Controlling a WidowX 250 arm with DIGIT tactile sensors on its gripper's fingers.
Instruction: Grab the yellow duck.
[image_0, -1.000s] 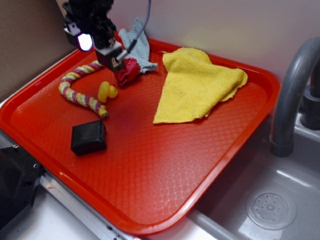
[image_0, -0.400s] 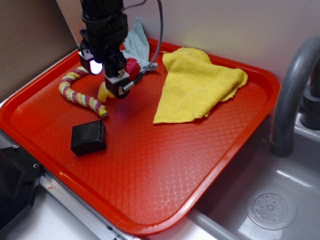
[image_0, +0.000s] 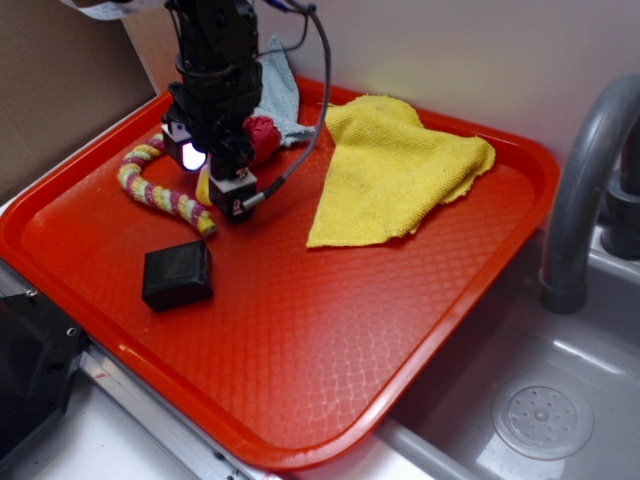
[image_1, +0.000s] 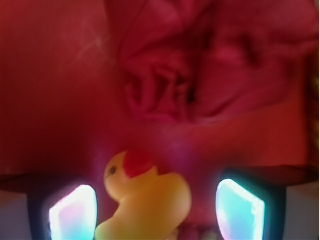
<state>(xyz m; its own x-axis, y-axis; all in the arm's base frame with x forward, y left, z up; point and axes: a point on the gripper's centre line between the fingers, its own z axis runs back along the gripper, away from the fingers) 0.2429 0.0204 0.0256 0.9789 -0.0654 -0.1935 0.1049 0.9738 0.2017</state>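
The yellow duck (image_1: 150, 197), small and glossy with a red beak, lies on the red tray (image_0: 330, 330) right between my fingers. In the wrist view there is a gap on each side of it, between it and the glowing pads (image_1: 72, 212). My gripper (image_1: 156, 210) is open and set down low around the duck. From the exterior view my gripper (image_0: 230, 200) covers most of the duck (image_0: 204, 186), so only a yellow sliver shows at its left.
A yellow-and-pink rope (image_0: 150, 190) curls just left of the gripper. A black box (image_0: 178, 275) sits in front. A crumpled red cloth (image_0: 262, 135) and a grey-blue cloth (image_0: 275, 90) lie behind, a large yellow cloth (image_0: 395, 165) to the right. A grey faucet (image_0: 585, 190) and sink (image_0: 540, 420) border the tray.
My gripper has come almost straight down around the duck, which now sits between the open fingers.
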